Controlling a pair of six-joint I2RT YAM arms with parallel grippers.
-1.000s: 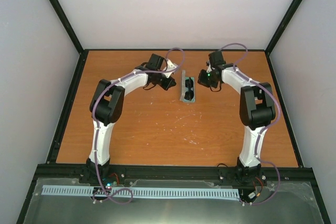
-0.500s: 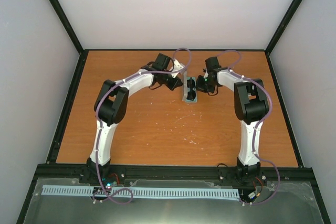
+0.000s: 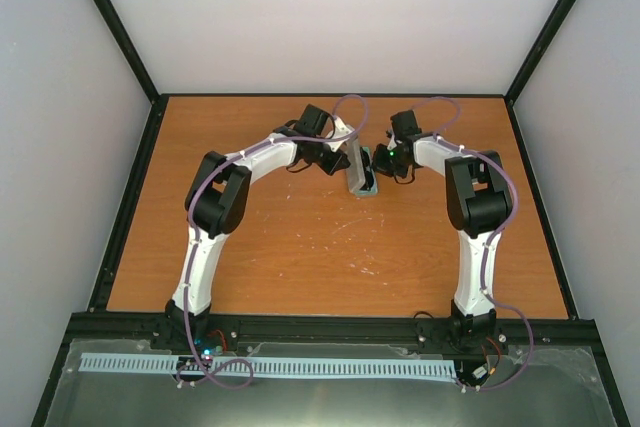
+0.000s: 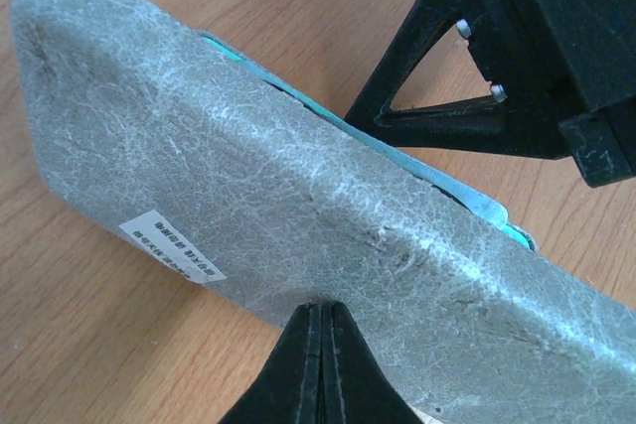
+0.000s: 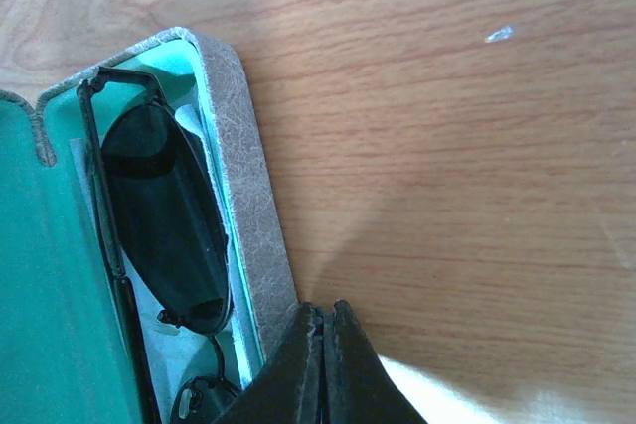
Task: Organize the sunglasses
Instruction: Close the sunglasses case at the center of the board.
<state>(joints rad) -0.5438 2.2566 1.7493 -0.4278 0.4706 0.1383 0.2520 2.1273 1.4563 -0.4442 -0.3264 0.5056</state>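
Where the wooden table (image 3: pixel 300 247) fills the middle of the top view, the left gripper (image 3: pixel 336 160) sits just left of centre in the upper half. Its jaws are pressed together and hold nothing. In the left wrist view its fingertips (image 4: pixel 320 320) rise from the bottom edge and meet the grey outer face of the case (image 4: pixel 298 196). That face runs diagonally from upper left to lower right, with a small white label (image 4: pixel 171 245) at lower left. A thin strip of green lining (image 4: pixel 248 65) shows along its upper edge.

At centre of the top view the case stands partly open, its lid (image 3: pixel 355 160) tilted up on the left side. Inside, along the left of the right wrist view, the sunglasses (image 5: pixel 164 215) lie folded on the green lining, over a pale cloth (image 5: pixel 191 118).

Just right of the case, the right gripper (image 5: pixel 320 313) is closed on nothing, its tips beside the case's grey wall.
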